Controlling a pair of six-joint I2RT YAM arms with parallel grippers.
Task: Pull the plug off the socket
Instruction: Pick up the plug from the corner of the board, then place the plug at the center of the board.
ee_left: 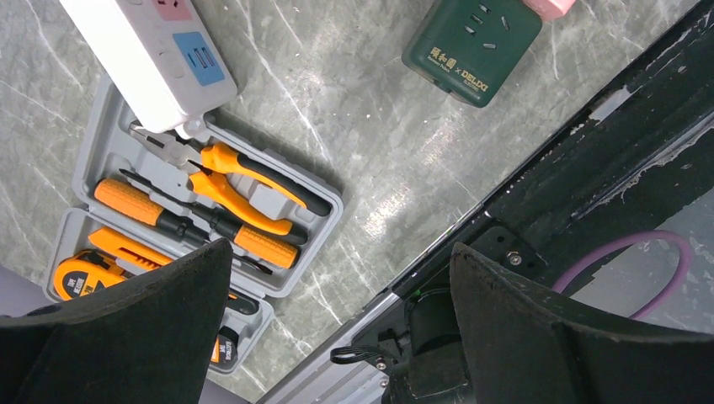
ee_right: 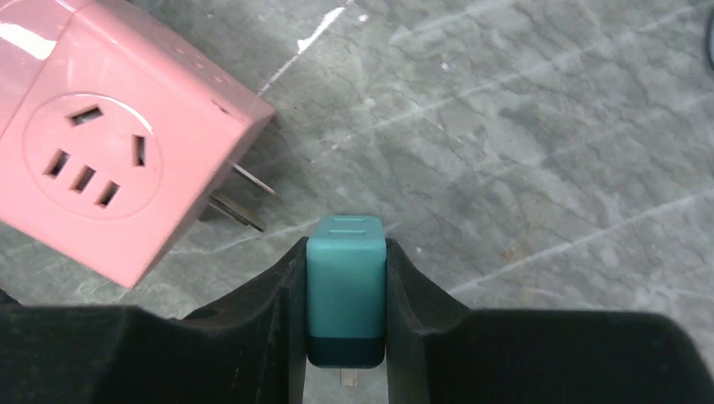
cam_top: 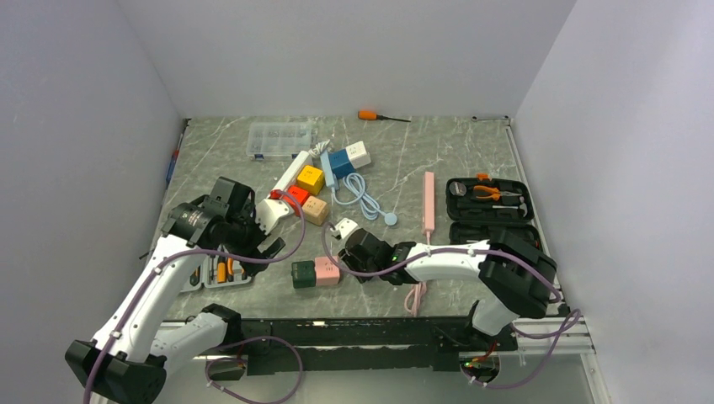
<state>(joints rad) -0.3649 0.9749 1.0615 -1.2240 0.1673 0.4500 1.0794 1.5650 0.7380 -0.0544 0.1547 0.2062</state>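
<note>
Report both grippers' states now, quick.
Left gripper: open, holding nothing.
Right gripper: closed on the teal plug.

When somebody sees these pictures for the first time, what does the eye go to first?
The teal plug clamped in the right hand, at the bottom middle of its wrist view, stands out most. Beside it, upper left, lies a pink socket cube with bare prongs. The open left hand looks down on a grey case with orange pliers.
</note>
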